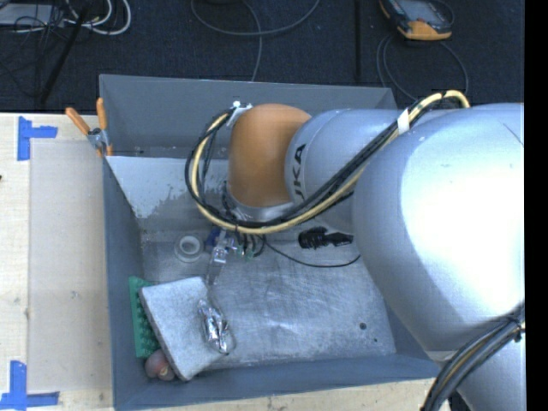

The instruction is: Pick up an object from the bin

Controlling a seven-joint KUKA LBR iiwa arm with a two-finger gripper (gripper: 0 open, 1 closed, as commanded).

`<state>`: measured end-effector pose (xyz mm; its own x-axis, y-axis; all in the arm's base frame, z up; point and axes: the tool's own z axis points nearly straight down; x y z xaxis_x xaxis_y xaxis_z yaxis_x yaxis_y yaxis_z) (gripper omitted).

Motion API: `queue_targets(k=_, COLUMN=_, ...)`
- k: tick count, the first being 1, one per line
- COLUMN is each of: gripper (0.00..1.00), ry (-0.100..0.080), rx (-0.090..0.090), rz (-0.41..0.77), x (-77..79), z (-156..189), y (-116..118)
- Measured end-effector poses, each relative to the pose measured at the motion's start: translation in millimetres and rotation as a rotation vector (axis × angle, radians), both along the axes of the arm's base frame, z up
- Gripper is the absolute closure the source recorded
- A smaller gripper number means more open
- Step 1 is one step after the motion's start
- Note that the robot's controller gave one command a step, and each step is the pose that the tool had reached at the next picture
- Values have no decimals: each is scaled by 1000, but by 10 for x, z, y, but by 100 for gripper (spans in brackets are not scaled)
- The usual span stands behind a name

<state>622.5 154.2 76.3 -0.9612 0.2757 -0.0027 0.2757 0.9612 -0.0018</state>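
Grey bin (300, 315), 1 grey cloth (175, 328) on its floor, green studded block (139, 319) left of the cloth, brownish lump (157, 365) (half hidden) at its corner, clear ring (188, 247) beyond it

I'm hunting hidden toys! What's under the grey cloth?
A green bumpy block pokes out at the grey cloth's left edge, a brownish round thing at its lower corner. Anything else is covered.

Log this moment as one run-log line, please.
arm: reaching into bin | gripper: above grey cloth edge, beside clear ring | crumpled foil: on cloth
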Motion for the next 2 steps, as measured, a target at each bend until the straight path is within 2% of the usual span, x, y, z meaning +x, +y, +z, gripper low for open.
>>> queue_targets(k=1, gripper=100, ry=1, rx=2, rz=4, x=-4, z=14, y=18)
queue_targets(k=2, gripper=100, ry=-7, rx=5, rz=34, x=-41, z=1475, y=109)
